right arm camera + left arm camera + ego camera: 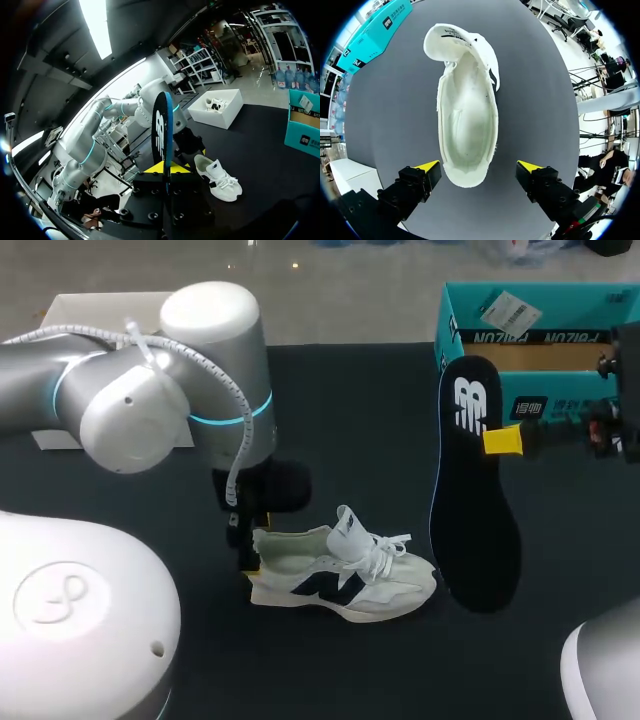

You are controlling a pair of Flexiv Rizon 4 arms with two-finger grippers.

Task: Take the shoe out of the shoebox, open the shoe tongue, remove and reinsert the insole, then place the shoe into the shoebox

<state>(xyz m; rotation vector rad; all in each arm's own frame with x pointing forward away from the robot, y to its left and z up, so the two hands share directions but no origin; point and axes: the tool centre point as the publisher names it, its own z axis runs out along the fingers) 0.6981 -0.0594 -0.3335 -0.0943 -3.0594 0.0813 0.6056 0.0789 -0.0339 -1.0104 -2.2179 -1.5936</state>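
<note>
Right gripper [503, 440] tight on upright insole [475, 510]; left gripper [479, 167] wide astride shoe [467, 125] heel; teal shoebox [540, 292] beyond.

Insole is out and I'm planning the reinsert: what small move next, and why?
Probably swing the right tool, shut on the insole, over the sneaker's opening. The insole hangs in the air beside the sneaker, whose inside looks bare with the tongue folded forward, and the open left tool straddles its heel.
</note>
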